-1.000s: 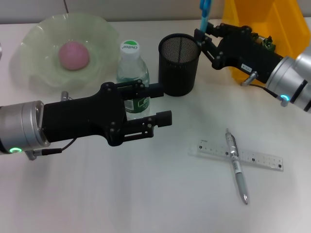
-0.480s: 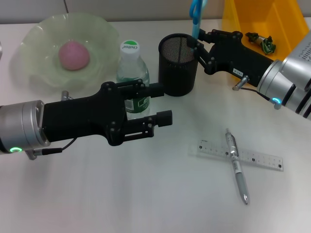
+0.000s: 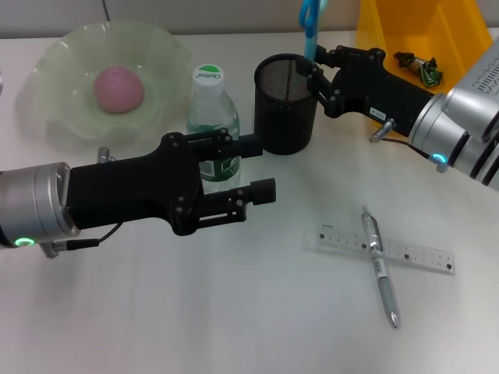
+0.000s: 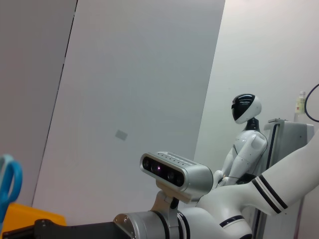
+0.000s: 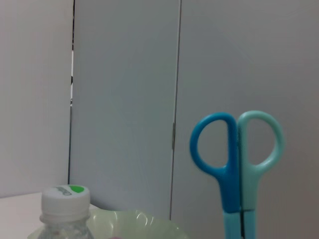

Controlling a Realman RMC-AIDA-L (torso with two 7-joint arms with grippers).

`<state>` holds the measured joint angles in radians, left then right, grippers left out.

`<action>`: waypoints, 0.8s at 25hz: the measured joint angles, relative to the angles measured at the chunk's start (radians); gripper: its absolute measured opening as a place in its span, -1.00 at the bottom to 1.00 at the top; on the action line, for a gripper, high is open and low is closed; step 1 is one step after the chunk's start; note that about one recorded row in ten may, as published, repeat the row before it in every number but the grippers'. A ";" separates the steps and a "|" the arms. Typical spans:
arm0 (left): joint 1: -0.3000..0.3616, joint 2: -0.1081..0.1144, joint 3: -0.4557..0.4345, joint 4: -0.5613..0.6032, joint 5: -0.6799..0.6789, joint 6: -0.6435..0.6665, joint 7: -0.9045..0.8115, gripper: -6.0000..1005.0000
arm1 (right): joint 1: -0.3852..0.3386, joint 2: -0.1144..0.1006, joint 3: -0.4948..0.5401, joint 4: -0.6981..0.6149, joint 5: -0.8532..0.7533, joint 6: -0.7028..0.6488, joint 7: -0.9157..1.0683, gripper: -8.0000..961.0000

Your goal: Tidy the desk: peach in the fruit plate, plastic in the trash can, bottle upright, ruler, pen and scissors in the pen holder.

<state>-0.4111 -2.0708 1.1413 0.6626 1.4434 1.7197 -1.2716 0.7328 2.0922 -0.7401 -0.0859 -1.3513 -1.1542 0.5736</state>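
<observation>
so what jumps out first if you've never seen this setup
The right gripper holds blue scissors upright at the rim of the black mesh pen holder. The big black left gripper, open, sits beside the upright bottle. A pen lies across a clear ruler.

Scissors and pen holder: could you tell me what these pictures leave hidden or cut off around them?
- Scissors: head view cuts the handles at the top edge; the right gripper covers the blades, so tip depth in the pen holder cannot be told.
- Right wrist view: only the handles show; the bottom edge cuts the rest.
- Bottle: the left gripper hides a band across its middle in the head view.
</observation>
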 joint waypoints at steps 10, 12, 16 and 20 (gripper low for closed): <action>0.005 0.000 0.000 -0.002 0.000 0.004 0.000 0.27 | 0.001 0.000 0.000 0.005 0.000 0.008 0.000 -0.44; 0.005 0.000 0.000 -0.002 0.000 0.005 0.000 0.26 | 0.000 0.000 0.001 0.005 0.000 0.008 0.000 -0.42; 0.004 0.000 0.000 -0.002 0.000 0.006 0.000 0.26 | -0.002 0.000 0.000 0.005 0.000 0.008 0.000 -0.42; 0.004 0.000 0.000 -0.002 0.000 0.006 0.000 0.26 | -0.007 0.000 0.006 0.006 0.000 -0.001 0.000 -0.42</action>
<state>-0.4068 -2.0709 1.1413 0.6611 1.4435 1.7262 -1.2716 0.7254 2.0923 -0.7338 -0.0798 -1.3514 -1.1550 0.5736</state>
